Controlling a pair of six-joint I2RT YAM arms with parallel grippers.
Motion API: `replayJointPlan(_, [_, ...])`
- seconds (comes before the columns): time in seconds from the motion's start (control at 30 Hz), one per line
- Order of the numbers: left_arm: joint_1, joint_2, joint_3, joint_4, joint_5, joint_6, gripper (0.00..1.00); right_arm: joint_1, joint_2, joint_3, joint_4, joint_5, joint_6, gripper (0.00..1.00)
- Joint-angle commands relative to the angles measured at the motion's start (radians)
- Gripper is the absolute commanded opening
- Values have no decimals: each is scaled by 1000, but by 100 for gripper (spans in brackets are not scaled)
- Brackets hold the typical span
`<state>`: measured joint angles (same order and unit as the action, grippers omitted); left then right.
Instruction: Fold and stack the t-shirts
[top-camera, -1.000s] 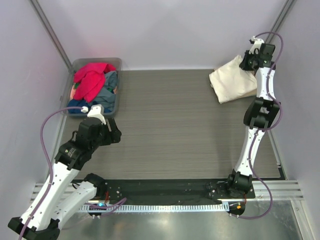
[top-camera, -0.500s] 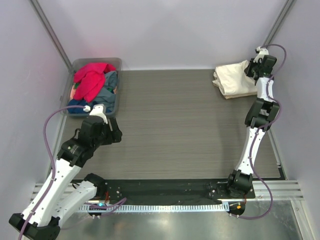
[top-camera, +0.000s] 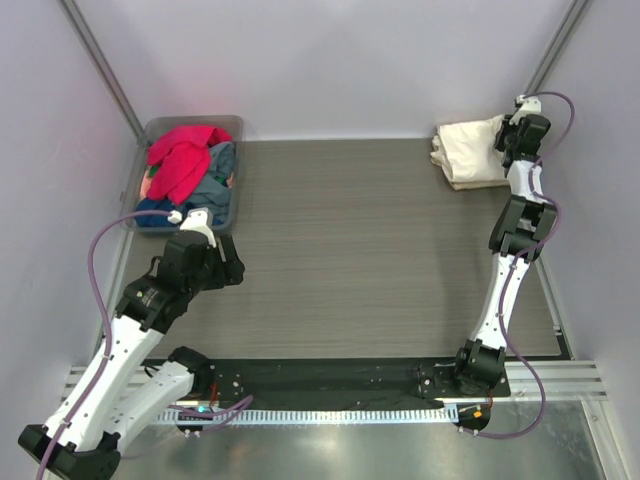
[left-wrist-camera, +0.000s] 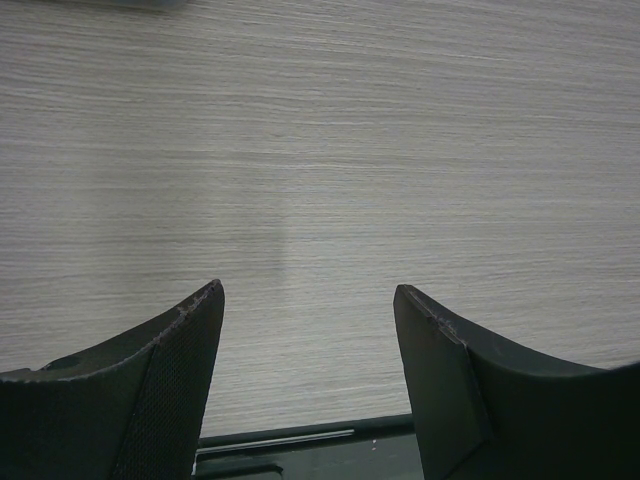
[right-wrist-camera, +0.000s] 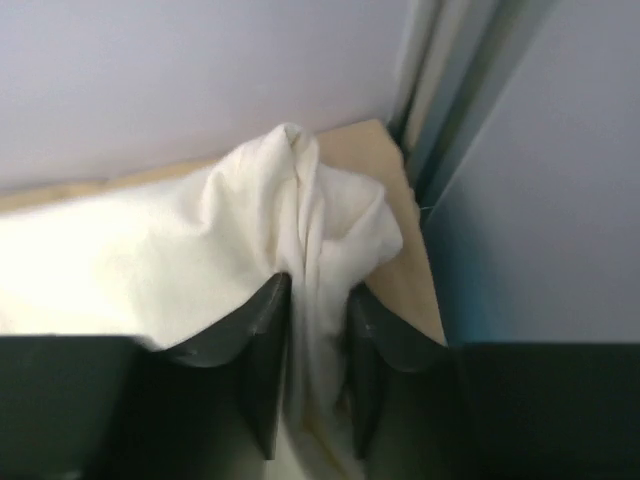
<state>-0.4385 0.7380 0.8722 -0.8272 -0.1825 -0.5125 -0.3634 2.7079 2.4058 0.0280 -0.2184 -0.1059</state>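
A folded cream-white t-shirt (top-camera: 468, 148) lies in the far right corner of the table, on top of a tan-beige t-shirt (right-wrist-camera: 405, 260). My right gripper (top-camera: 505, 140) is at its right edge, shut on a bunched fold of the cream-white t-shirt (right-wrist-camera: 300, 200), which runs between the fingers (right-wrist-camera: 265, 330). In the tub at the far left a red t-shirt (top-camera: 180, 160) lies heaped over a blue-grey t-shirt (top-camera: 215, 185). Just in front of that tub my left gripper (top-camera: 225, 272) hangs open over bare table (left-wrist-camera: 308, 300), holding nothing.
The grey translucent tub (top-camera: 150, 135) stands at the far left against the wall. A metal corner post (right-wrist-camera: 450, 120) and the side wall stand right beside my right gripper. Wood-grain tabletop (top-camera: 340, 240) stretches between the two arms.
My right gripper has pulled the cream-white t-shirt back and to the right into the corner, where it now lies more compact and squarer. The left arm has barely moved.
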Motion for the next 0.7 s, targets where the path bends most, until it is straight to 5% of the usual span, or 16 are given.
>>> replayJointPlan(0.0, [0, -2, 1, 28, 3, 14, 70, -14, -11, -16, 168, 175, 15, 37])
replayJointPlan(0.07, [0, -9, -1, 30, 5, 16, 70, -14, -26, -57, 177, 250, 21, 79])
replayJointPlan(0.13, [0, -17, -1, 31, 8, 16, 70, -19, -51, -68, 178, 359, 40, 89])
replayJointPlan(0.67, [-2, -81, -1, 36, 18, 19, 70, -34, -617, -328, 158, 653, 325, 94])
